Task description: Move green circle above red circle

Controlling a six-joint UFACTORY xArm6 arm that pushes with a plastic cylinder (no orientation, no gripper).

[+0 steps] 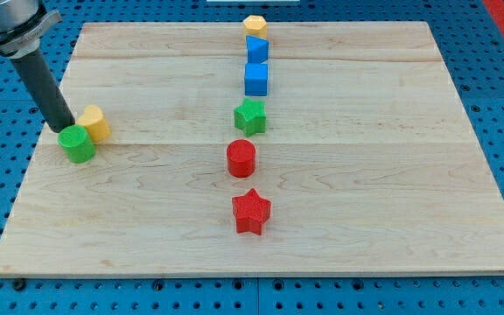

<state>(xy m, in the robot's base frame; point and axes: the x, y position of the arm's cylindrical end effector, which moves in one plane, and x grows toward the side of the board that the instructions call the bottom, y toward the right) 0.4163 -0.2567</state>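
Note:
The green circle (pixel 78 143) lies near the left edge of the wooden board (pixel 366 219). My tip (pixel 65 128) touches its upper left side, coming down from the view's top left. A yellow block (pixel 95 123) sits right behind the green circle, touching it. The red circle (pixel 241 158) stands near the board's middle, far to the right of the green circle.
A green star (pixel 250 115) sits just above the red circle. Above it stand a blue cube (pixel 256 79), another blue block (pixel 256 49) and a yellow hexagon (pixel 255 25) in a column. A red star (pixel 251 211) lies below the red circle.

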